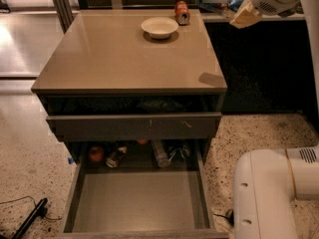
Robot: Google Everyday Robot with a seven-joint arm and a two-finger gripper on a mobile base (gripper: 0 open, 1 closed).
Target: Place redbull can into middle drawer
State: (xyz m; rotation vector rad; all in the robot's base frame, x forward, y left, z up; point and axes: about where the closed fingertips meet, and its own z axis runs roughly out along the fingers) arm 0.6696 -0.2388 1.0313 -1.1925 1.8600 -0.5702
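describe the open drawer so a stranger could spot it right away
Find the grey-brown wooden cabinet with a white round bowl on top; the robot's gripper hangs past its far right corner. At the cabinet's foot, a wide shallow grey drawer is pulled out. Unlike the scratched drawer front above it, it shows its flat floor.

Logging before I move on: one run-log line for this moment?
gripper: high, beyond cabinet right rear corner | redbull can: up at the gripper | bowl, orange-red can: on cabinet top
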